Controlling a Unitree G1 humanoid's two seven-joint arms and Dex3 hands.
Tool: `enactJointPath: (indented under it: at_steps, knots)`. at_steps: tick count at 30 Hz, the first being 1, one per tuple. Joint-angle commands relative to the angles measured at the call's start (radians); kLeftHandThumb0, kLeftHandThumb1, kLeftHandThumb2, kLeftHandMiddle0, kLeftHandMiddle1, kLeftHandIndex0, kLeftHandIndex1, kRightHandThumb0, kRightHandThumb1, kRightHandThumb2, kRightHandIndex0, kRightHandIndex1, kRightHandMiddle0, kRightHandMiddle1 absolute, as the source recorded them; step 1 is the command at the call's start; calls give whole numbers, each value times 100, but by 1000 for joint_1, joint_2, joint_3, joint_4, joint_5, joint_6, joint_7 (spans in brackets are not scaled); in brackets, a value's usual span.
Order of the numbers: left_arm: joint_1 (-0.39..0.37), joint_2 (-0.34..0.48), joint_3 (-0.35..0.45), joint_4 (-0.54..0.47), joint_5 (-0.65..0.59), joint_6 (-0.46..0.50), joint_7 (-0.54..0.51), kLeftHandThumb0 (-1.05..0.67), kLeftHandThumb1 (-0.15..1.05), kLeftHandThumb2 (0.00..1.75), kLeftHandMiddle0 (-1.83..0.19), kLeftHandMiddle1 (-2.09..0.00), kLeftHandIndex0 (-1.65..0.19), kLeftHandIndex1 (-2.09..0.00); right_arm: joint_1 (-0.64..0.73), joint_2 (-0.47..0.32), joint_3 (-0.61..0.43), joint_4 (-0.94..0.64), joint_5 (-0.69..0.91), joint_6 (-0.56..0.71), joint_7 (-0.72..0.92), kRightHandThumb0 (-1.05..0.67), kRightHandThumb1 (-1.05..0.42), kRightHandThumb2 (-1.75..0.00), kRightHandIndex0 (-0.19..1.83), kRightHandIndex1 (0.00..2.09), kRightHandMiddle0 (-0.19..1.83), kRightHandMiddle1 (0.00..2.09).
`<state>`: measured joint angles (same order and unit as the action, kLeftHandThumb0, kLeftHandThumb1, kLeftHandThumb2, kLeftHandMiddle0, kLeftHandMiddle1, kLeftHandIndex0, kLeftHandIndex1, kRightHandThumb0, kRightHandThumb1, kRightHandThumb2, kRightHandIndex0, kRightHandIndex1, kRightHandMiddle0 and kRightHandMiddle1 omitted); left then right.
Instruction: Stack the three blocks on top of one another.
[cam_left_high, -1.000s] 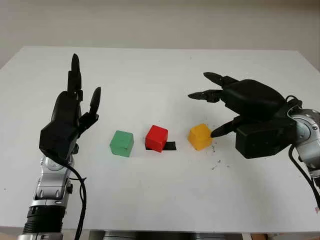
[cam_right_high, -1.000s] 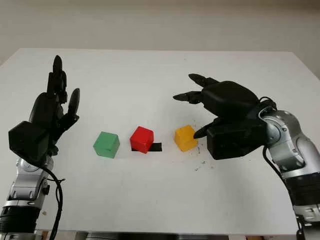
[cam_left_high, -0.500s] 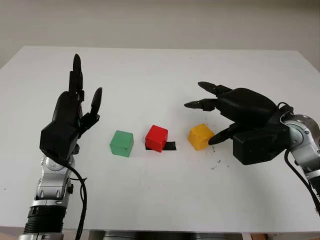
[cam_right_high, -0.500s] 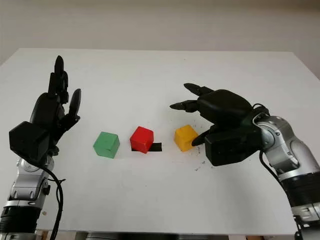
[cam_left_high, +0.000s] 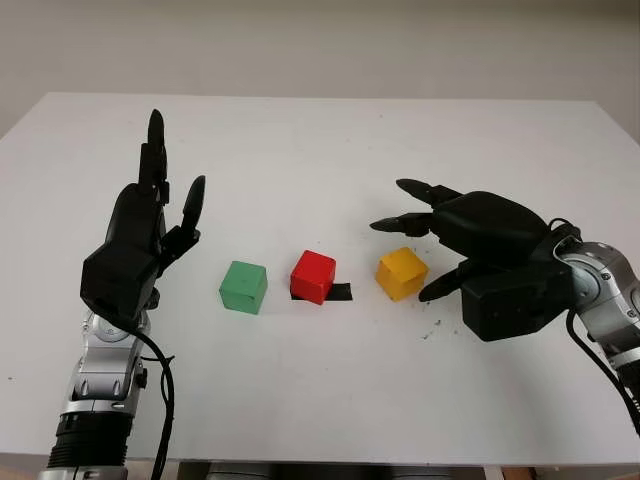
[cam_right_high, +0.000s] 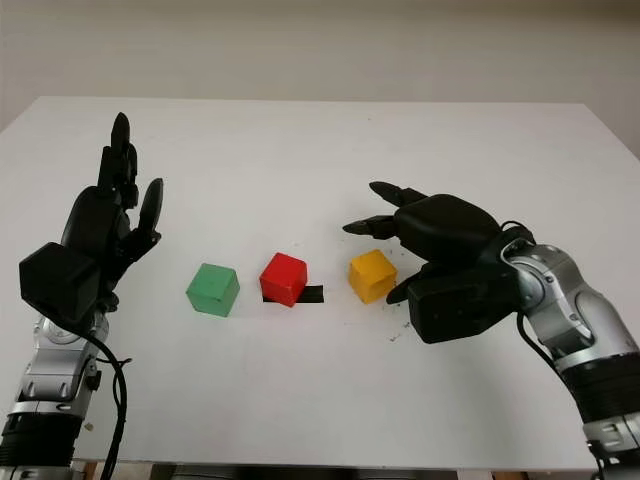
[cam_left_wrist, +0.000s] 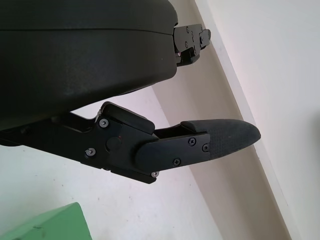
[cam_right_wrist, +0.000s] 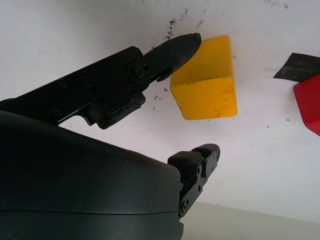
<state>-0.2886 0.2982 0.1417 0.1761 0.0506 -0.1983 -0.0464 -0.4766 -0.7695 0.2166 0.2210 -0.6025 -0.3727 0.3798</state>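
Observation:
Three blocks sit in a row on the white table (cam_left_high: 300, 400): a green block (cam_left_high: 244, 286) on the left, a red block (cam_left_high: 314, 276) in the middle, a yellow block (cam_left_high: 402, 273) on the right. My right hand (cam_left_high: 420, 240) is open just right of the yellow block, two fingers reaching over its far side and the thumb (cam_right_wrist: 172, 52) at its near right corner. In the right wrist view the yellow block (cam_right_wrist: 205, 85) lies between thumb and fingers. My left hand (cam_left_high: 150, 215) is raised, open, left of the green block.
A strip of black tape (cam_left_high: 340, 292) lies on the table under the red block's right side. Small dark specks (cam_left_high: 432, 326) mark the table in front of the right hand. The table's far edge (cam_left_high: 320, 97) meets a pale wall.
My right hand has come down and slightly forward around the yellow block, its fingers now lower over the block's far side. The left hand and all blocks stayed put.

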Motion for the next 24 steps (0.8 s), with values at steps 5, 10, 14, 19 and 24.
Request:
enactJointPath:
  at_steps: [5,10,14,19,24]
  knots:
    - [9,2,-1,-23,2,7,-3,-84,105,60,17,-5,15,-6,4,16,14,21,-22,-12,-52,-49,-82,-6,1,7,52,9]
    - [10,-2,-2,-31,1,16,-2,-84,105,60,17,-5,15,-5,-5,23,23,58,-37,-26,-95,-46,-83,-6,4,8,58,12]
    - [10,-7,-1,-35,-10,21,-7,-85,105,59,17,-5,16,-5,-16,27,38,59,-63,-2,-92,-47,-87,-7,6,8,65,15]
    - [8,-10,2,-26,-13,5,-5,-84,105,60,18,-5,17,-5,-20,32,42,66,-61,3,-89,-47,-87,-6,9,8,71,19]
    - [9,-10,1,-28,-3,4,6,-84,105,60,16,-6,15,-6,-24,33,46,62,-62,16,-68,-45,-88,-6,11,8,74,22]
